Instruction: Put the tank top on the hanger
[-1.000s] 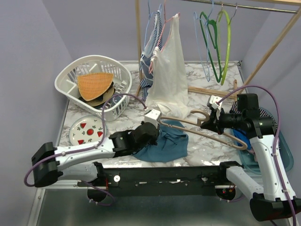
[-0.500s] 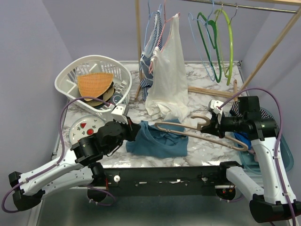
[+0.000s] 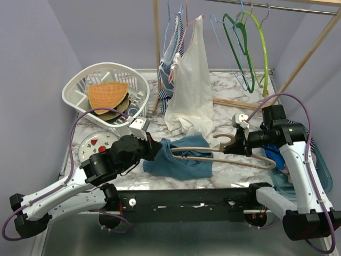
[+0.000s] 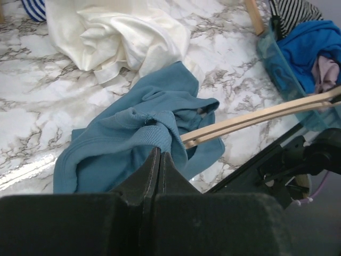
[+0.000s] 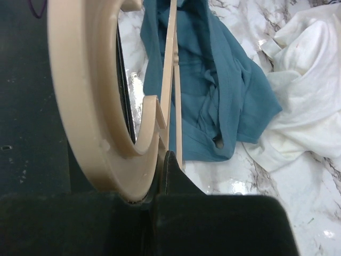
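The teal-blue tank top (image 3: 184,159) lies crumpled on the marble table (image 3: 229,90), partly lifted at its left edge. My left gripper (image 3: 155,150) is shut on a fold of the tank top (image 4: 133,144). The beige hanger (image 3: 229,154) is held level above the table, its left arm poking into the tank top's folds (image 4: 256,118). My right gripper (image 3: 241,143) is shut on the hanger near its hook (image 5: 90,96). The tank top also shows in the right wrist view (image 5: 213,90).
A cream-white garment (image 3: 191,85) hangs from the rack and pools behind the tank top. A white basket (image 3: 104,98) and a plate (image 3: 96,146) stand at left. Green hangers (image 3: 250,48) hang at right. A blue bin of clothes (image 3: 314,160) sits at the right edge.
The left gripper has pulled the tank top's edge left and up. The right gripper moved the hanger left, so its arm now pokes into the fabric. The green hangers are swinging.
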Robot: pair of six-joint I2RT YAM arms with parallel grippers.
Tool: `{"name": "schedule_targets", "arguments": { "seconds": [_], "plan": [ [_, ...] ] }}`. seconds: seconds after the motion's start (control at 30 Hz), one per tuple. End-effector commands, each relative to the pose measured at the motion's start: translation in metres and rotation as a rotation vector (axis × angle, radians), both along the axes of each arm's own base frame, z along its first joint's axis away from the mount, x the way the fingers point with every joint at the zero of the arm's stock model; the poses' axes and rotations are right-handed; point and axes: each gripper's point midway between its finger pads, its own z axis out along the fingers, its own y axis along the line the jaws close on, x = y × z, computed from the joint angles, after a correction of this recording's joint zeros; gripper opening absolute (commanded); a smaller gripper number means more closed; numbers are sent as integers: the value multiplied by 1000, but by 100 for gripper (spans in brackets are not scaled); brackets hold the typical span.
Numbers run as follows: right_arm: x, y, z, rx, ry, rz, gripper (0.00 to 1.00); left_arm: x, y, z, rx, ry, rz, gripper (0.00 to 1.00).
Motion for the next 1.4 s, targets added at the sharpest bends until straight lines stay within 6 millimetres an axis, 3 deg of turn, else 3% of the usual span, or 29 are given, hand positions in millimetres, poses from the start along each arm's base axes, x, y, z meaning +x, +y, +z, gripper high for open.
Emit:
{"name": "schedule_targets", "arguments": {
  "seconds": [0.0, 0.3, 0.43, 0.63, 0.83, 0.87, 0.9, 0.93, 0.97, 1.0, 1.03, 1.07, 1.17, 1.37],
  "plan": [
    [-6, 15, 16, 93, 43, 80, 1, -13, -11, 32, -76, -30, -103, 0],
    [-3, 54, 23, 153, -40, 219, 0, -27, -27, 61, -150, -41, -216, 0],
    [1, 67, 35, 238, -64, 252, 1, -30, -33, 82, -196, -64, -248, 0],
    [11, 78, 54, 333, -124, 282, 0, -33, -28, 96, -220, -83, -248, 0],
    [10, 93, 40, 343, -80, 317, 1, -43, -33, 102, -219, -98, -326, 0],
    [10, 95, 37, 338, -71, 319, 0, -48, -35, 102, -204, -104, -362, 8],
    [9, 97, 33, 334, -66, 325, 1, -51, -34, 103, -166, -142, -405, 22],
    [9, 97, 31, 330, -65, 325, 0, -56, -27, 107, -118, -154, -433, 41],
    [9, 97, 30, 324, -71, 321, 0, -56, -24, 105, -64, -160, -447, 68],
    [8, 96, 26, 317, -64, 318, 0, -55, -16, 103, 22, -209, -471, 74],
    [7, 96, 25, 312, -80, 321, 0, -58, -3, 106, 88, -208, -480, 78],
    [7, 96, 22, 304, -81, 318, 1, -58, 0, 103, 138, -212, -494, 83],
    [4, 96, 10, 292, -69, 326, 1, -61, 7, 101, 247, -270, -579, 87],
    [-1, 100, -8, 261, -42, 354, 1, -64, -30, 58, 353, -311, -829, 92]
  ]
}}
